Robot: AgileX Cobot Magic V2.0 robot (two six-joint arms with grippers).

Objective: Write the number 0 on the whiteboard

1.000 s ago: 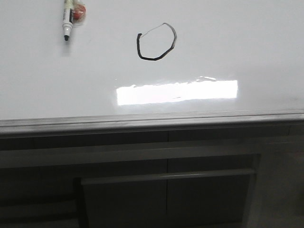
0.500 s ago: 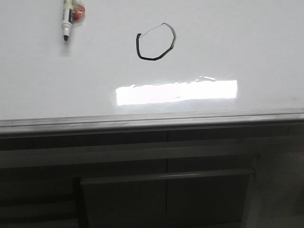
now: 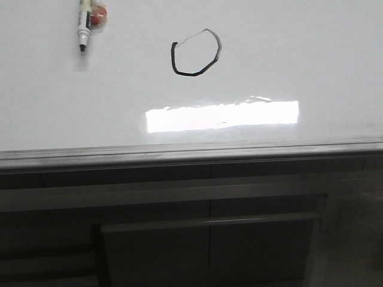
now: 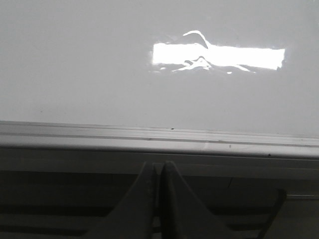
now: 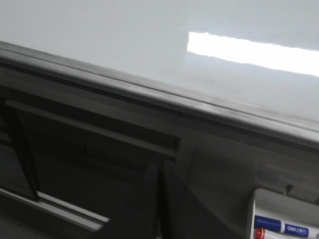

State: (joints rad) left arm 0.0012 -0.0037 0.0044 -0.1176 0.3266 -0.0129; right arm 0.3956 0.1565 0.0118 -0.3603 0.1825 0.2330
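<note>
Glossy white, the whiteboard (image 3: 299, 54) fills the upper half of the front view, with its grey metal frame (image 3: 191, 152) running along the near edge. A bright rectangular glare (image 3: 222, 115) lies on the board just above that frame. Below the frame are dark cabinet panels (image 3: 209, 251) crossed by pale bars.

The 0 (image 3: 197, 52) sits in the upper middle of the board, above the glare and well apart from the frame. It is a slightly angular black loop, heavy on its left side and along the bottom, faint and grey across the top, with a small gap at the upper left.

A marker (image 3: 84, 27) lies on the board to the far left of the 0, black tip pointing toward the frame, with a small red object (image 3: 99, 16) touching its right side.

Neither end effector shows in the front view. In the left wrist view the left end effector (image 4: 158, 172) has its two fingers pressed together with nothing between them, positioned below the frame over the dark panels; the 0 is out of that view, so it lies somewhere beyond the frame on the board. In the right wrist view the right end effector (image 5: 160, 172) is likewise closed and empty, also below the frame, and the 0 is not visible there either. Beside it, at the corner of that view, a tray (image 5: 279, 204) holds markers (image 5: 281, 228).
</note>
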